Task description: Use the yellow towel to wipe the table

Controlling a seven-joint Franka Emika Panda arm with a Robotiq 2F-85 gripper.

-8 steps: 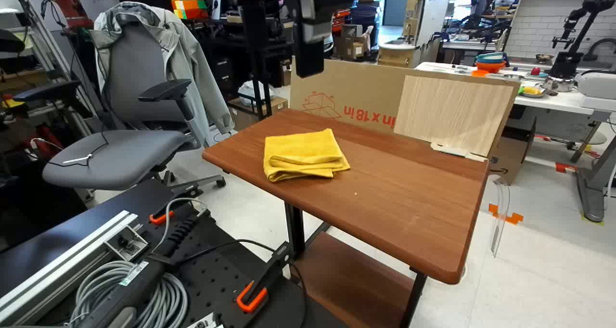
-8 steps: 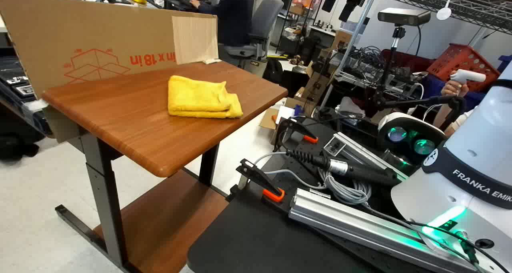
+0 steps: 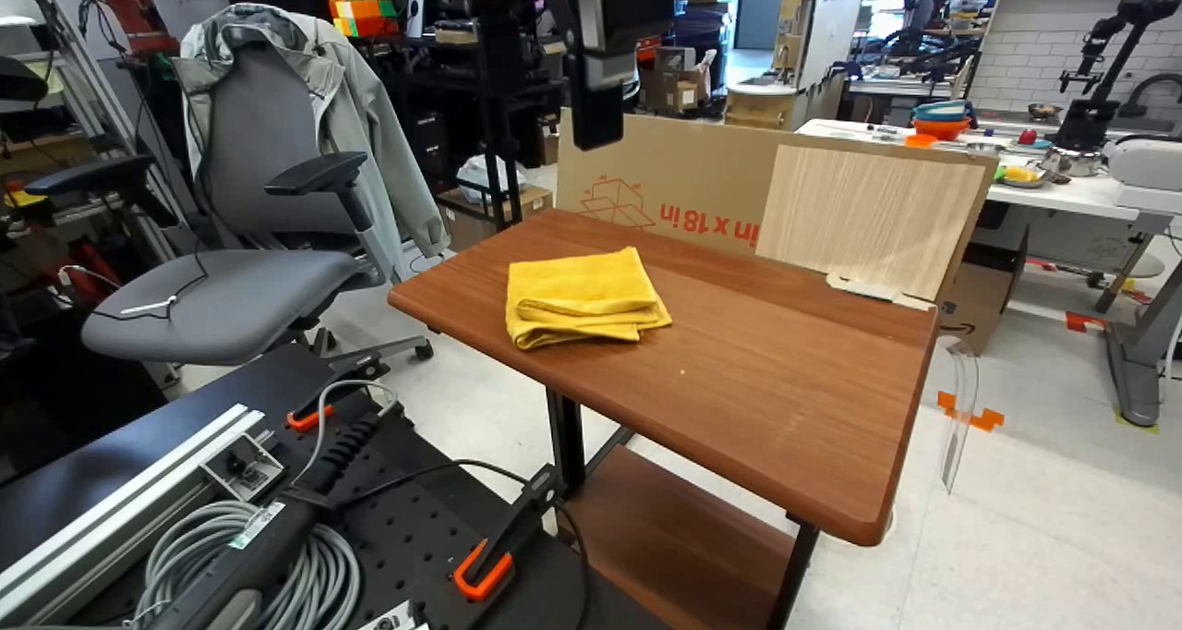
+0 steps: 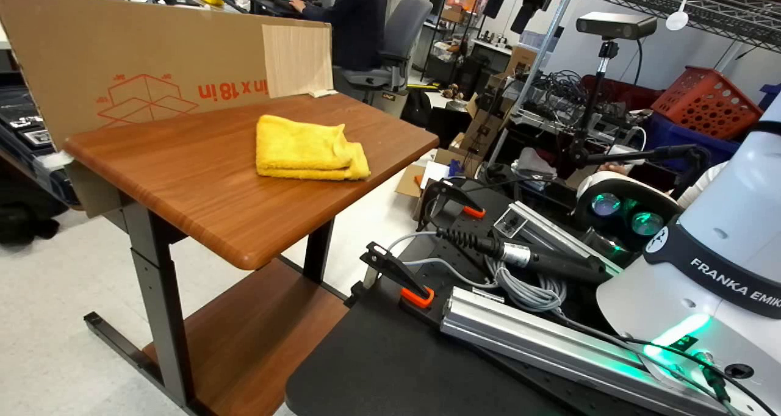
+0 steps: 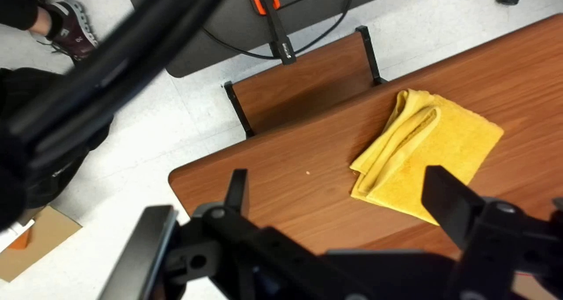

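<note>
The yellow towel (image 3: 586, 297) lies folded and flat on the reddish-brown table (image 3: 766, 399), near one long edge. The towel (image 4: 308, 150) and table (image 4: 195, 172) show in both exterior views. My gripper (image 5: 336, 174) is open and empty in the wrist view, its two black fingers wide apart. The towel (image 5: 453, 146) appears beyond the right finger, which covers part of its lower edge; bare tabletop (image 5: 299, 199) shows between the fingers. In an exterior view a dark gripper finger (image 3: 598, 103) hangs at the top, well above the table; the rest is cut off or hard to make out.
A cardboard sheet (image 3: 665, 173) stands along the table's far edge, with a pale plywood board (image 3: 868, 214) against it. A black bench with orange clamps (image 3: 485, 570), cables and an aluminium rail (image 4: 537, 337) stands beside the table. A grey chair (image 3: 222, 297) is nearby.
The gripper has barely moved, high above the table. The towel and table have not moved. A person's hand with a white controller has dropped lower behind the bench.
</note>
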